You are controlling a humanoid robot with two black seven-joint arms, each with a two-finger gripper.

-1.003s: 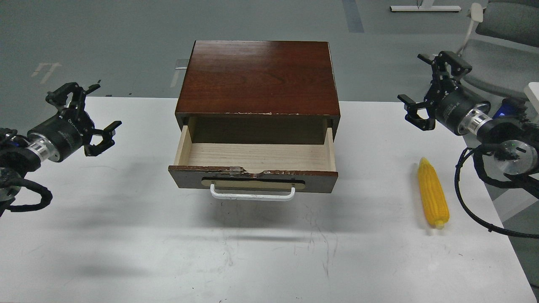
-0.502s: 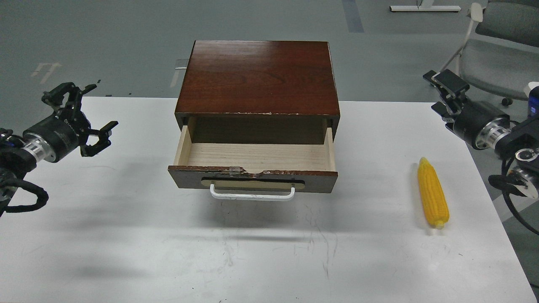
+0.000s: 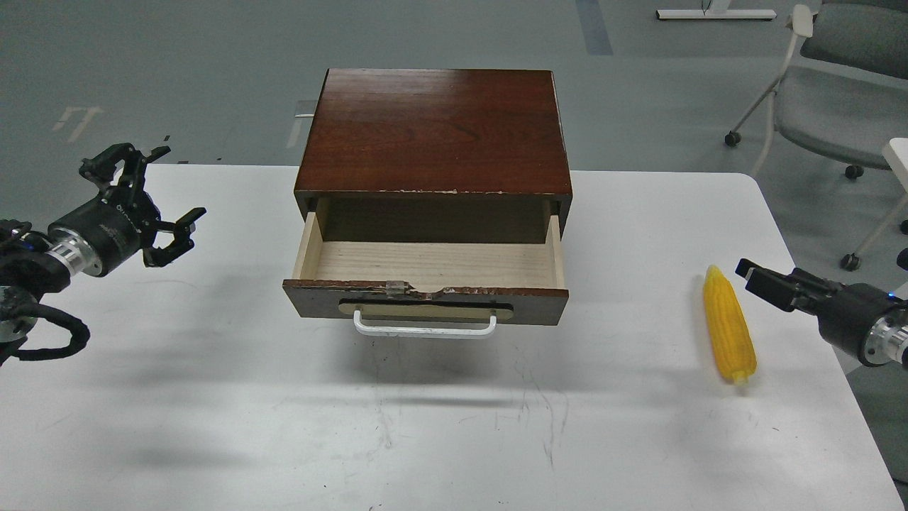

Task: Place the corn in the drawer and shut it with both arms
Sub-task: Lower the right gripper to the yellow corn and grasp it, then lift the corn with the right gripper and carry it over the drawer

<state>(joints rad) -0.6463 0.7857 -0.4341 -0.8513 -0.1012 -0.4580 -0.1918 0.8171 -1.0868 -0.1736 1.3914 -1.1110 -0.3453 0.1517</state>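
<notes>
The yellow corn (image 3: 728, 326) lies on the white table (image 3: 213, 397) at the right, its pointed end away from me. The dark brown drawer (image 3: 425, 304) is pulled open from the cabinet (image 3: 433, 128). Its pale wood inside is empty, and the white bar handle (image 3: 424, 328) faces me. My left gripper (image 3: 172, 186) is open and empty, hovering to the left of the drawer. My right gripper (image 3: 759, 278) is low, just right of the corn's upper half and apart from it. It is seen side-on, so its fingers cannot be told apart.
A grey chair (image 3: 837, 106) on wheels stands on the floor behind the table's right corner. The table's right edge runs close to the corn. Grey floor lies beyond the cabinet.
My right arm has swung down from high at the back right to above the table beside the corn, turning its gripper. My left gripper has barely shifted. Corn and drawer have not moved.
</notes>
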